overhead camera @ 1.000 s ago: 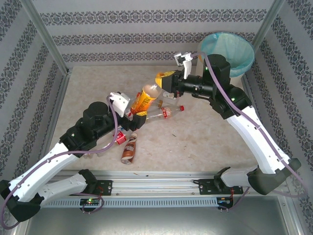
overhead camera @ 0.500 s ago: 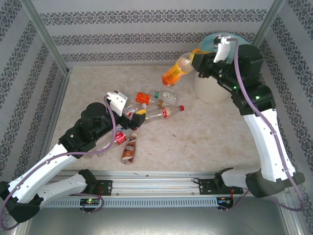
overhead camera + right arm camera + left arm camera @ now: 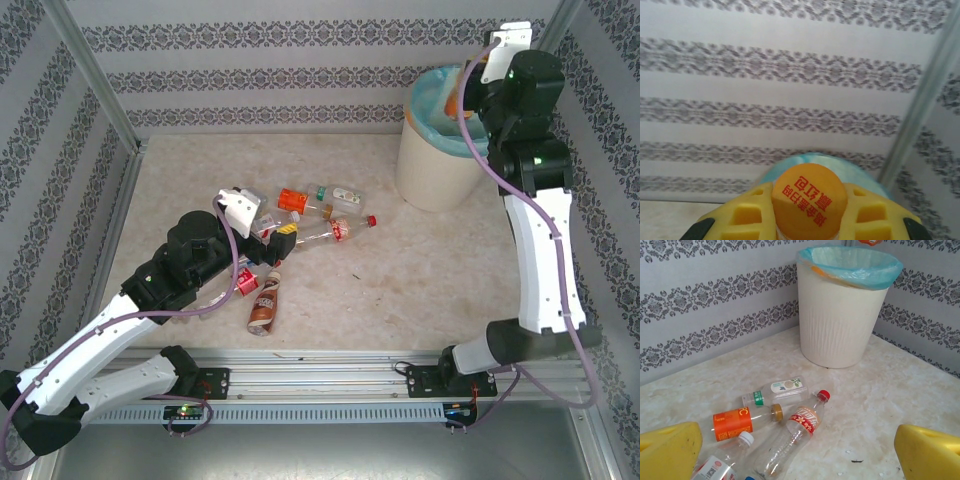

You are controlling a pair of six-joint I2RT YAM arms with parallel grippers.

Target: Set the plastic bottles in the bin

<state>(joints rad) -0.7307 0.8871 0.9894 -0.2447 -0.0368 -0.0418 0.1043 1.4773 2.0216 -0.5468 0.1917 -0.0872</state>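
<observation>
An orange bottle [image 3: 809,194], clamped in the right gripper [image 3: 809,220], hides most of the bin [image 3: 771,172]; its body is cut off below. A white-capped bottle [image 3: 720,466] runs off the bottom edge.

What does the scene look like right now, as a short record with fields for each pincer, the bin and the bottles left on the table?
Right pincer: shut on an orange bottle, held over the bin
Left pincer: open, empty, raised well over the table, facing the bottles
Bin: cream-white, teal bag liner, upright at the far right corner
Bottles on table: orange-labelled bottle, green-labelled clear bottle, red-capped clear bottle, brown bottle, all lying down
</observation>
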